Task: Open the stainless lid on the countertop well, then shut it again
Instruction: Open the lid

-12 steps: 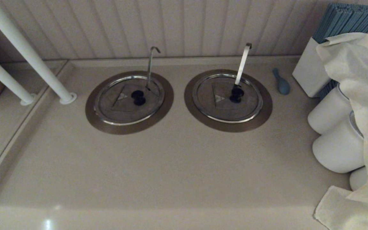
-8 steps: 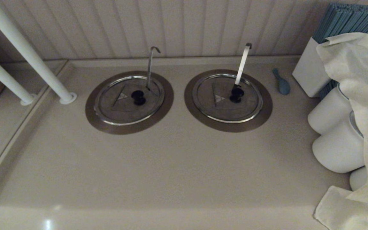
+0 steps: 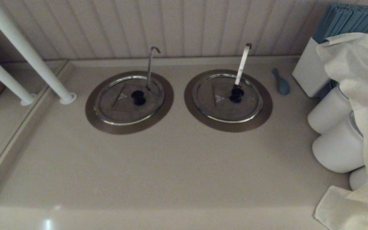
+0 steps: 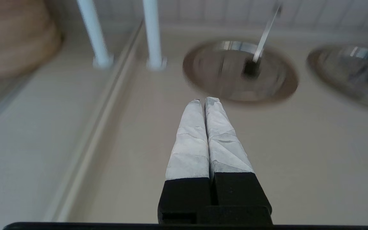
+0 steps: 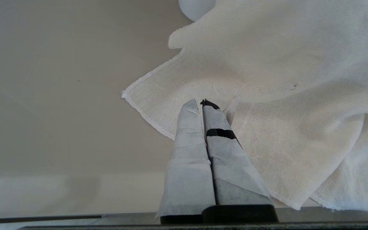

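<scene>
The lid [image 3: 129,99] sat flat and closed in the well [image 3: 92,113] on the left half of the counter [image 3: 177,172], its shiny rim seated inside the wide metal collar. A black knob [image 3: 138,97] stood at the centre of the lid, with a small triangle mark just to its left. A thin grey hooked rod [image 3: 150,65] rose from beside the knob toward the panelled back wall.

A second lid [image 3: 227,98] lay closed in its own ringed well to the right, carrying a broader bright strip [image 3: 243,64].

Neither arm appeared in the head view. The left gripper [image 4: 207,100] was held above bare counter, short of the collar, with its wrapped fingers [image 4: 190,140] pressed together and nothing between them. The right gripper [image 5: 200,103] was held over the edge of a white cloth [image 5: 283,80] at the right side of the counter, fingers likewise closed together and empty.

Two white posts [image 3: 27,54] stood at the left of the counter. A small blue spoon [image 3: 281,82] lay near the second well. White jars [image 3: 337,143] and a white box of blue sticks [image 3: 311,68] stood at the right, partly under the cloth.
</scene>
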You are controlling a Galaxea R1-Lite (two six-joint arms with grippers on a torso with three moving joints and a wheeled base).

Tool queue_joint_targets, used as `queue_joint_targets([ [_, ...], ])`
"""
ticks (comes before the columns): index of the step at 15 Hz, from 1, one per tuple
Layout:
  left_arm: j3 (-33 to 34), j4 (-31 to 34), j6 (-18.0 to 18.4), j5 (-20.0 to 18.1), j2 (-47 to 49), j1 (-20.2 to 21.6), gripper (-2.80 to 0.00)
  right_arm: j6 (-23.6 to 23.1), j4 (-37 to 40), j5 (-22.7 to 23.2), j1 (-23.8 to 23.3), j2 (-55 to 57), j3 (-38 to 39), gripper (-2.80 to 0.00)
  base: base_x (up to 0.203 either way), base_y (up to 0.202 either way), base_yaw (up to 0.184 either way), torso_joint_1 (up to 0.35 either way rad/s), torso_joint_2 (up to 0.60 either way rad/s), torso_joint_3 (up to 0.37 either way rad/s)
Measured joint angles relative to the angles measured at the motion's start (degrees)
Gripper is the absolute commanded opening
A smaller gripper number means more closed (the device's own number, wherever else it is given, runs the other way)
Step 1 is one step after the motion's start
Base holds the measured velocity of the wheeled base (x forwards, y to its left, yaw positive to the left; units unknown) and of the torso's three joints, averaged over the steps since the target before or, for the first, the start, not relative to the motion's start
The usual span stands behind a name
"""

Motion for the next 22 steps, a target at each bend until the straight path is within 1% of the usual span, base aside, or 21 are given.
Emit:
queue_joint_targets([
  [3, -9.69, -0.44, -1.99, -0.46, 14.88, -0.07, -2.8, 0.01, 0.02, -0.03, 0.0, 0.0, -0.02, -2.8, 0.0, 0.0, 0.0, 0.0, 0.0, 0.0],
  [4, -12.63, -1.96, -2.68, -0.53, 21.25, -0.32, -2.8, 0.0, 0.0, -0.01, 0.0, 0.0, -0.02, -2.8, 0.0, 0.0, 0.0, 0.0, 0.0, 0.0],
  [6, -17.99, -7.66, -3.47, -0.42, 34.35, -1.75, -2.8, 0.0, 0.02, -0.01, 0.0, 0.0, -0.02, -2.8, 0.0, 0.0, 0.0, 0.0, 0.0, 0.0],
  [8, -23.54, -15.45, -3.94, 0.87, 47.37, -5.13, -2.8, -0.02, 0.02, -0.03, 0.0, 0.0, -0.02, -2.8, 0.0, 0.0, 0.0, 0.0, 0.0, 0.0],
  [10, -30.01, -21.29, -4.16, 3.6, 58.81, -8.94, -2.8, 0.0, 0.02, -0.02, 0.0, 0.0, -0.02, -2.8, 0.0, 0.0, 0.0, 0.0, 0.0, 0.0],
  [12, -37.63, -24.61, -4.38, 5.93, 67.85, -11.63, -2.8, 0.0, 0.02, -0.01, 0.0, 0.0, 0.0, -2.8, 0.0, 0.0, 0.0, 0.0, 0.0, 0.0],
  [13, -40.48, -25.43, -4.44, 6.47, 71.4, -12.47, -2.8, -0.01, -0.01, -0.01, 0.0, 0.0, 0.0, -2.8, 0.0, 0.0, 0.0, 0.0, 0.0, 0.0],
  [15, -43.72, -26.09, -4.41, 6.91, 77.72, -13.69, -2.8, 0.0, -0.01, -0.01, 0.0, 0.0, 0.0, -2.8, 0.0, 0.0, 0.0, 0.0, 0.0, 0.0],
  [16, -44.7, -27.04, -4.08, 7.1, 80.48, -14.24, 0.0, 0.0, -0.01, 0.0, 0.0, 0.0, 0.0, -2.8, 0.0, 0.0, 0.0, 0.0, 0.0, 0.0],
  [18, -45.35, -29.97, -3.23, 7.22, 84.25, -15.14, 0.0, -0.02, 0.02, -0.01, 0.0, 0.0, 0.0, -2.8, 0.0, 0.0, 0.0, 0.0, 0.0, 0.0],
  [22, -44.25, -30.21, -3.52, 7.17, 90.18, -16.02, 0.0, -0.02, -0.01, 0.03, 0.0, 0.0, 0.0, -2.8, 0.0, 0.0, 0.0, 0.0, 0.0, 0.0],
])
